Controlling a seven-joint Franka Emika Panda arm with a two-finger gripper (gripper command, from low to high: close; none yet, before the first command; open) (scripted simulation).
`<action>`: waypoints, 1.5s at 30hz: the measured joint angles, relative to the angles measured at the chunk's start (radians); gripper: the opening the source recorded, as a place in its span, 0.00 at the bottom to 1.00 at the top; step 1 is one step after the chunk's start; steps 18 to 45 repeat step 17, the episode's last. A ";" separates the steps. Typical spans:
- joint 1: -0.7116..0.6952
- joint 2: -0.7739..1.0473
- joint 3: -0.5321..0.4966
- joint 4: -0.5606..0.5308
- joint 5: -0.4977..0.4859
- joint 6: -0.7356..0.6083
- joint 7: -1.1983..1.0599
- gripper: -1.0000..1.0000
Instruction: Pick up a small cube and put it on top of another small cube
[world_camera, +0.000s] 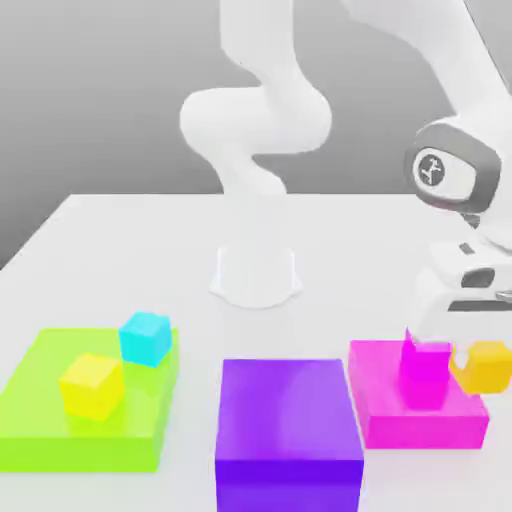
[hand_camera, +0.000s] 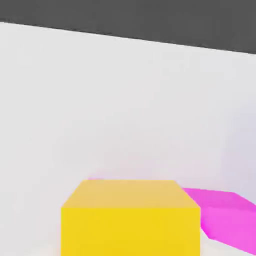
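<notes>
Block, purple, stands nearest in the exterior view, at the middle of the front, its top face bare. Toward the exterior view's left lies a flat lime-green slab carrying two small cubes. The paler yellow cube sits on it nearer the front, and the cyan cube sits farther back, near the slab's edge toward the purple block. These two cubes stand apart.

Toward the exterior view's right lies a flat magenta slab, with a small magenta cube upright on it. The top of that cube is partly covered by the white hand.

The amber cube is beside the magenta cube, on its side toward the exterior view's right, and overlaps the slab's edge from this angle. Whether it touches the slab or the magenta cube cannot be determined. The fingers are closed on the amber cube, one to either side, with its width between them. In the hand view the same cube appears large and level, with a magenta piece partly behind it; slab or cube cannot be determined.

Farther back, the arm's base stands on the white surface, and a grey backdrop rises beyond.
</notes>
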 joint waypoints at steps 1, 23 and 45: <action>0.008 -0.036 0.003 -0.025 0.033 -0.004 -0.042 0.00; 0.103 -0.147 -0.041 -0.266 0.194 0.182 -0.305 1.00; 0.103 -0.147 -0.041 -0.266 0.194 0.182 -0.305 1.00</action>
